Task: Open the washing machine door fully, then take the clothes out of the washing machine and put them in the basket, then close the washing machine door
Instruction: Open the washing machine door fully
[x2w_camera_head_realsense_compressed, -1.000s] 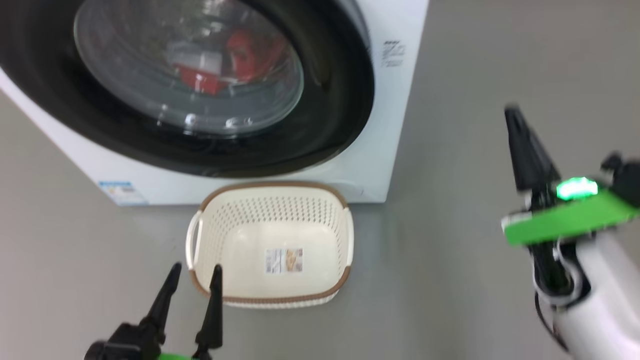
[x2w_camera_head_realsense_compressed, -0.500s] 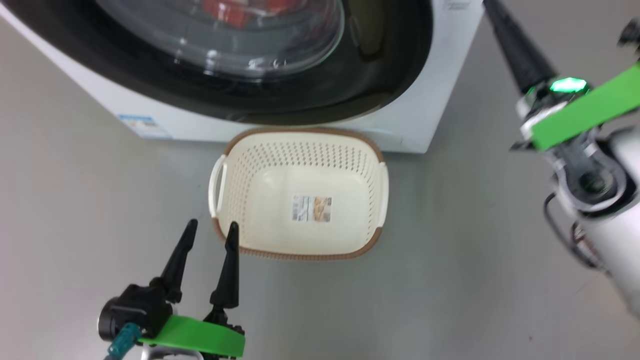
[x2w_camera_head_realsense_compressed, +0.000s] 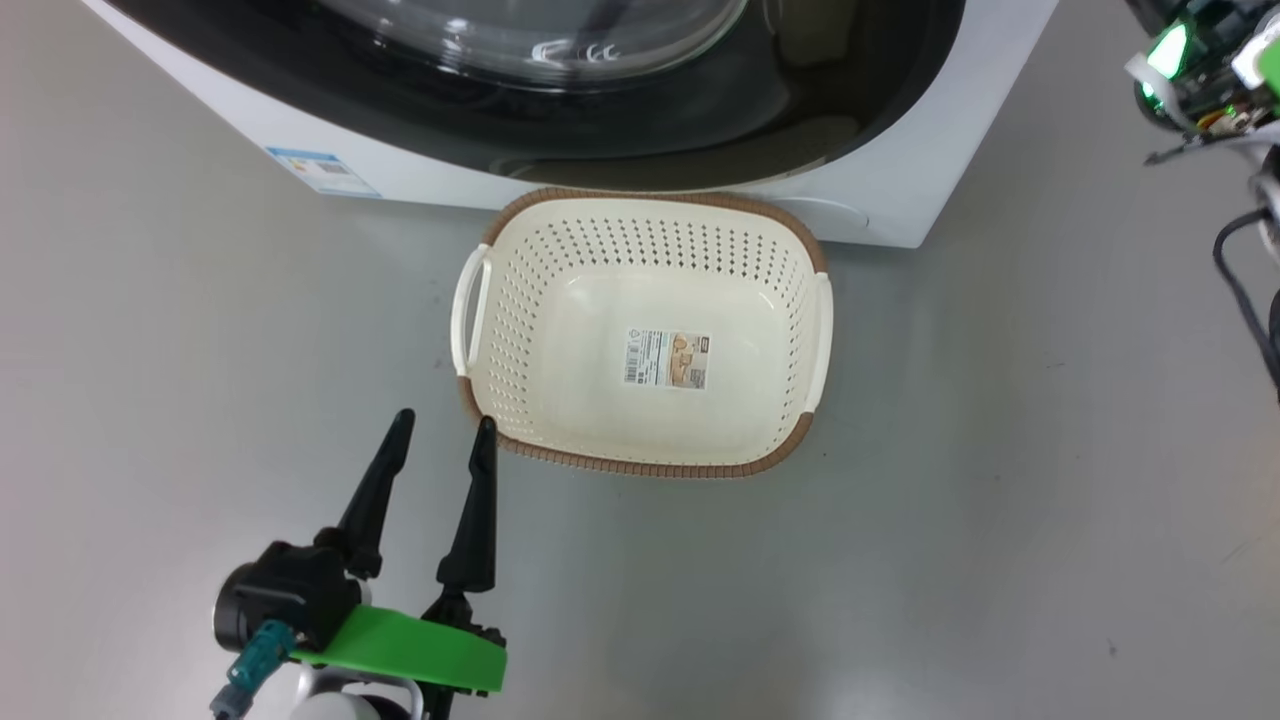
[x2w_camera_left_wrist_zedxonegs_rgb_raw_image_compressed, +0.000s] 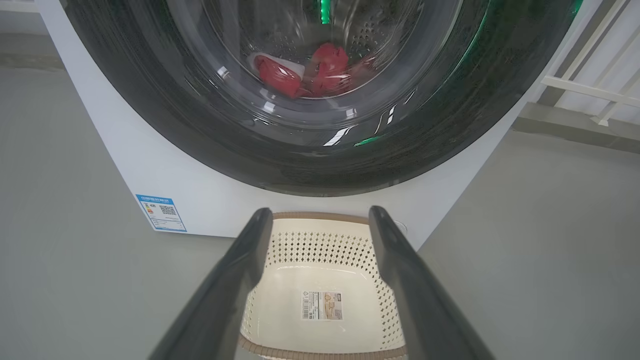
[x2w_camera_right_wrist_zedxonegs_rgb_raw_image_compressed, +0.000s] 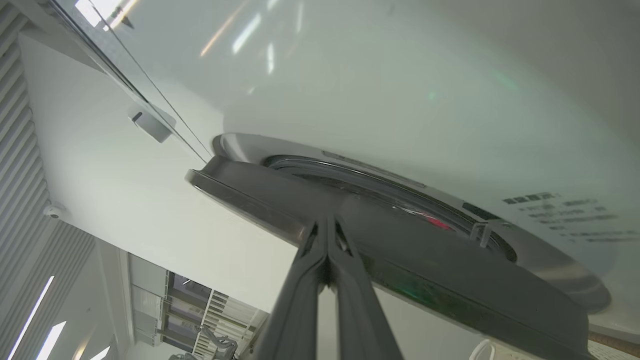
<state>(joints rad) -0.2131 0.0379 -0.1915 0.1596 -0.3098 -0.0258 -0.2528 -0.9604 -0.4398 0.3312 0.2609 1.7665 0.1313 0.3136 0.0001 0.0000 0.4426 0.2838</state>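
Clenched right fingers (x2w_camera_right_wrist_zedxonegs_rgb_raw_image_compressed: 305, 300) now up at the washing machine door (x2w_camera_right_wrist_zedxonegs_rgb_raw_image_compressed: 425, 270); left fingers (x2w_camera_head_realsense_compressed: 375, 495) spread beside basket (x2w_camera_head_realsense_compressed: 640, 465).

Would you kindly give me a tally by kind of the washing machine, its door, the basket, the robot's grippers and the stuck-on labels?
Washing machine: 1
Washing machine door: 1
Basket: 1
Grippers: 2, the left gripper and the right gripper
Labels: 2, the blue label and the basket sticker
Total: 7
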